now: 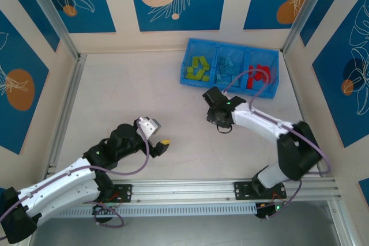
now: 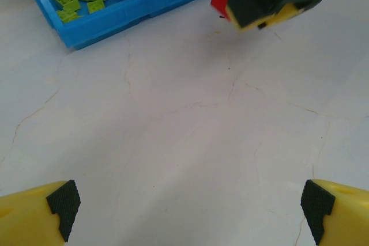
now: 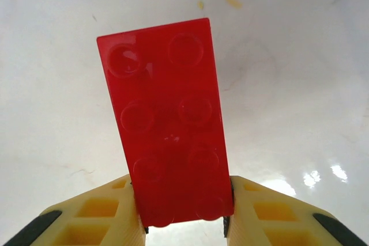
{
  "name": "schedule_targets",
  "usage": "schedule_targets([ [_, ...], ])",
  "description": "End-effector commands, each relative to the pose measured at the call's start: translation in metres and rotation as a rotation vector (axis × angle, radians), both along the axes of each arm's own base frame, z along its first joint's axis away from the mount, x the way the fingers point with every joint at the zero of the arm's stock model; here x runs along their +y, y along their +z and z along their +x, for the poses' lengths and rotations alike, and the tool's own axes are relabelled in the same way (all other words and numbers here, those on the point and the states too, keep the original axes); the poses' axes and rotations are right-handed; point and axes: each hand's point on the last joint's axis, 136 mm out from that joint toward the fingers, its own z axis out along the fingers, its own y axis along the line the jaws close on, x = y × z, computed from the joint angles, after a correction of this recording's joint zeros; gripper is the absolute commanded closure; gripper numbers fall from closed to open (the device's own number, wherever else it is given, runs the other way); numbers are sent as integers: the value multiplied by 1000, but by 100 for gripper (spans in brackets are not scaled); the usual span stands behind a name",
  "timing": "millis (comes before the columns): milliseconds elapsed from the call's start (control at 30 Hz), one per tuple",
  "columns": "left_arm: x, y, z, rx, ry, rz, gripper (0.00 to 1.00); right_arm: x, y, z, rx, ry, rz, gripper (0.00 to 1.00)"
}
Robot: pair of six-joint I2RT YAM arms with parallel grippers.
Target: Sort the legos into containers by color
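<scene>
My right gripper [image 3: 183,211] is shut on a red lego [image 3: 167,125], a flat studded brick sticking out forward between its yellow fingers. In the top view this right gripper [image 1: 218,118] points down at the table, just in front of the blue tray [image 1: 190,79]. The containers hold lime green legos [image 1: 198,68] on the left, light blue legos [image 1: 226,68] in the middle and red legos [image 1: 259,76] on the right. My left gripper [image 2: 190,210] stands wide open over bare table, holding nothing. From the left wrist, the red lego [image 2: 219,1] peeks out beside the right gripper [image 2: 262,12].
The tray's front wall [image 2: 98,27] with green legos [image 2: 78,1] behind it lies far ahead of the left gripper [image 1: 158,135]. Aluminium posts and patterned walls enclose the table on three sides. A metal rail [image 1: 190,188] runs along the near edge.
</scene>
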Motion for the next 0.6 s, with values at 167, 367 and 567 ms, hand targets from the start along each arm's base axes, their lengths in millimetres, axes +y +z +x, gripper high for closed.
schedule_targets([
  [167,-3,-1,-1,-5,-13,-7,0,-100,90,58,-246,-134,-44,67],
  [367,1,-2,-1,-16,-4,8,0,-171,86,135,-205,-238,51,68],
  [567,4,0,0,-31,6,18,0,-204,57,195,-63,-258,8,69],
])
